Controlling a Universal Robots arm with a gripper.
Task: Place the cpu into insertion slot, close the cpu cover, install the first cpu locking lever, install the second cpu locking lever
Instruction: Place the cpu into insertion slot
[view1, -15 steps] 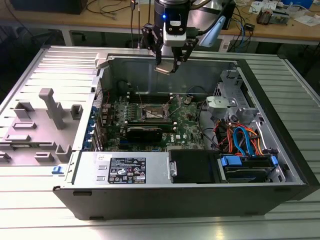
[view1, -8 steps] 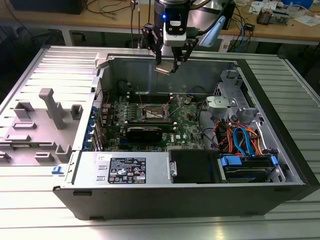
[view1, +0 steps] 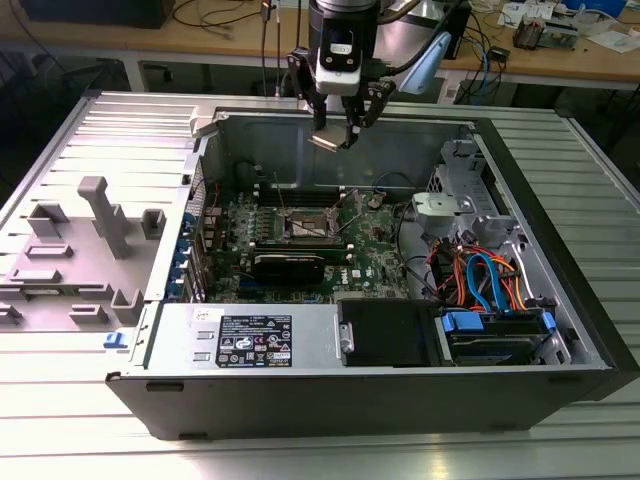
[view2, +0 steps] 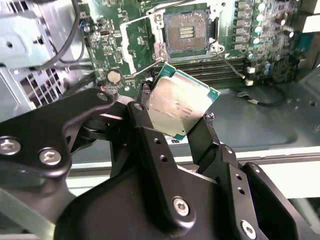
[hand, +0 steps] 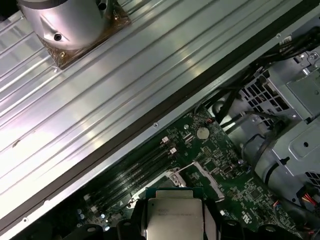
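The arm's black jaws are closed on the cpu, a small flat square chip with a dull silver-grey metal top and green rim, pinching it by two opposite edges. It hangs tilted, high over the open grey computer case that lies on the ribbed metal table. The insertion slot, a square dark socket edged with silver metal on the green motherboard, lies uncovered and well apart from the chip, its contacts bare. To do this well, the chip probably needs bringing level and square to the socket's sides. Its keyed corner must be matched too, though I cannot make out the marks. It should then go straight down without sliding across the contacts, and the grip should loosen only once it sits flat inside the frame.
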